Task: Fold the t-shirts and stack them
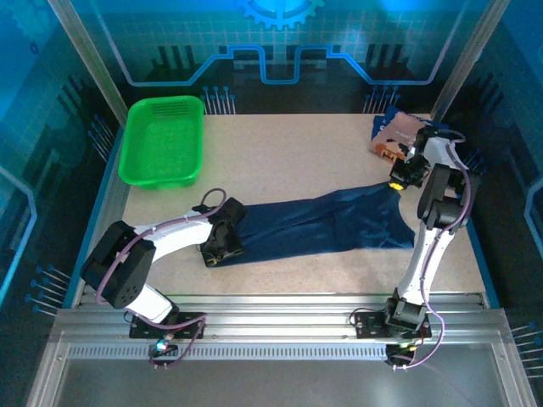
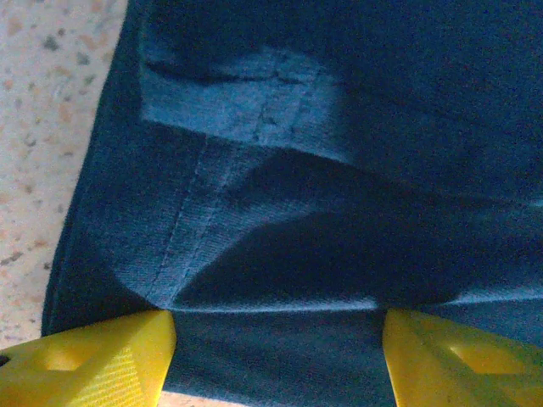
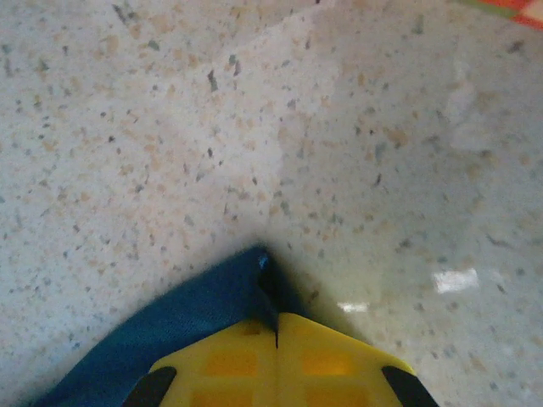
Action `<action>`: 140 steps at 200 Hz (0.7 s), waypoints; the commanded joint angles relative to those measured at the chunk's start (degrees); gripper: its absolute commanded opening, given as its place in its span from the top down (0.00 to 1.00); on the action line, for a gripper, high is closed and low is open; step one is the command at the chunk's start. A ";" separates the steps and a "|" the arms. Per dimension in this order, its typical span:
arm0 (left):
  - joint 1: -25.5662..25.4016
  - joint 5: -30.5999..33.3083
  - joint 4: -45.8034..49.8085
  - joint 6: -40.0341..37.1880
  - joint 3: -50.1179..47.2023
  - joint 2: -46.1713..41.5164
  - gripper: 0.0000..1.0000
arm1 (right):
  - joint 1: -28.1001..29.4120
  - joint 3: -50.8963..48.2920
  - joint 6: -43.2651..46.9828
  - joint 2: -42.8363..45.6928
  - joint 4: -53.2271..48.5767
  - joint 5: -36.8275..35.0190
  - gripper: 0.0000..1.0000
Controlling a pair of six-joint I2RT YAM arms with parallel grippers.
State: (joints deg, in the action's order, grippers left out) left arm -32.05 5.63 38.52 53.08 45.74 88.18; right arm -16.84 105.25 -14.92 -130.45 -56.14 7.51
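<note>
A dark navy t-shirt [image 1: 322, 222] lies stretched in a long band across the middle of the table. My left gripper [image 1: 222, 246] is low over its left end. In the left wrist view the navy cloth [image 2: 297, 170] spans the wide gap of the left gripper [image 2: 280, 339], whose yellow fingers [image 2: 102, 360] stand apart, open. My right gripper [image 1: 397, 180] is shut on the shirt's far right corner. Its closed tips [image 3: 277, 326] pinch a point of blue cloth [image 3: 195, 322] just above the speckled table. A second t-shirt [image 1: 392, 136] with a pinkish-tan print sits crumpled at the back right.
A bright green mesh basket [image 1: 161, 140] stands at the back left. The speckled tabletop [image 1: 288, 153] shows bare between the basket and the crumpled shirt. Metal rails [image 1: 271, 309] run along the near edge by the arm bases.
</note>
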 commanded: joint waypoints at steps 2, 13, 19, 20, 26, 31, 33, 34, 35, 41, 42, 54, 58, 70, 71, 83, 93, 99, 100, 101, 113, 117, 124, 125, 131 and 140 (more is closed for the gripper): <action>-1.03 -1.71 -4.58 -5.42 1.55 0.79 0.32 | -0.55 2.69 0.81 -2.08 -0.29 -1.12 0.93; -1.34 -2.04 -5.21 -6.74 2.62 0.14 0.32 | -0.65 3.10 0.68 -2.01 -0.44 -1.70 0.89; -1.35 -2.78 -5.89 -7.43 2.99 -0.34 0.32 | -0.69 3.35 0.74 -1.84 -0.54 -1.58 0.87; -1.35 -2.88 -6.03 -7.58 3.02 -0.45 0.32 | -0.67 3.41 0.76 -1.79 -0.54 -1.56 0.87; -1.43 -3.64 -6.70 -8.14 3.16 -1.06 0.32 | -0.74 3.59 0.68 -1.45 -0.63 -1.09 0.82; -1.39 -4.28 -7.02 -8.65 3.50 -1.59 0.31 | -0.74 3.73 0.64 -1.04 -0.64 -0.51 0.76; -1.38 -4.59 -7.12 -8.84 3.60 -1.85 0.31 | -0.72 3.73 0.60 -0.81 -0.64 -0.22 0.73; -1.36 -4.71 -7.17 -8.94 3.67 -1.95 0.31 | -0.73 3.78 0.60 -0.75 -0.64 -0.13 0.71; -1.40 -4.86 -7.20 -8.99 3.75 -2.09 0.31 | -0.73 3.80 0.59 -0.67 -0.64 -0.04 0.70; -1.42 -5.85 -7.28 -9.70 4.35 -2.86 0.31 | -0.73 3.83 0.49 0.08 -0.64 0.57 0.65; -1.43 -5.91 -7.30 -9.81 4.44 -3.03 0.31 | -0.69 3.82 0.45 0.23 -0.64 0.70 0.64; -1.48 -8.35 -7.37 -11.46 5.63 -5.42 0.30 | -0.65 3.74 0.19 2.35 -0.64 2.03 0.57; -1.52 -9.06 -7.20 -11.87 6.08 -6.24 0.30 | -0.65 3.81 0.08 3.10 -0.86 2.03 0.54; -1.51 -10.54 -5.23 -12.98 8.30 -8.59 0.28 | -0.48 4.62 -0.19 5.43 -2.57 1.35 0.45; -1.52 -10.59 -4.96 -13.03 8.53 -8.74 0.28 | -0.47 4.71 -0.20 5.62 -2.75 1.36 0.44; -1.44 -10.74 -1.84 -14.23 11.71 -10.80 0.27 | -0.15 4.38 -0.45 8.95 -3.97 0.92 0.38; -1.28 -9.11 0.90 -15.25 14.49 -12.23 0.26 | 0.42 3.23 -0.55 12.70 -4.73 0.36 0.34; -0.81 -7.60 2.95 -15.99 16.54 -12.65 0.24 | 0.83 1.78 -0.64 15.33 -4.66 -0.21 0.30; -0.73 -7.28 3.31 -16.08 16.91 -12.67 0.24 | 0.97 1.48 -0.68 15.85 -4.58 -0.21 0.30; -0.64 -6.98 3.71 -16.17 17.32 -12.68 0.23 | 1.04 1.33 -0.70 16.33 -4.46 -0.30 0.29; 1.56 -3.01 8.41 -16.91 22.11 -11.91 0.22 | 2.23 -3.14 -1.05 22.58 -2.95 0.01 0.24; 2.60 -2.14 9.70 -16.93 23.71 -11.52 0.22 | 2.72 -4.83 -1.15 24.59 -2.23 0.82 0.22; 4.52 -1.23 11.05 -16.87 26.09 -10.27 0.22 | 3.67 -8.17 -1.24 28.45 -0.75 2.28 0.19; 4.84 -1.19 11.18 -16.91 26.43 -10.07 0.22 | 3.80 -8.68 -1.25 29.00 -0.43 2.53 0.18; 6.57 -1.42 11.39 -17.00 28.23 -8.92 0.22 | 4.80 -11.72 -1.61 32.13 0.83 3.10 0.17; 8.43 -1.75 11.03 -17.04 30.41 -6.88 0.22 | 6.38 -15.41 -2.71 35.54 1.59 3.15 0.16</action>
State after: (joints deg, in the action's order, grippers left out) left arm -28.82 0.67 42.70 38.37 70.96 77.62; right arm -14.55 97.71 -16.01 -104.62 -55.53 8.10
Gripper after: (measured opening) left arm 0.780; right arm 0.831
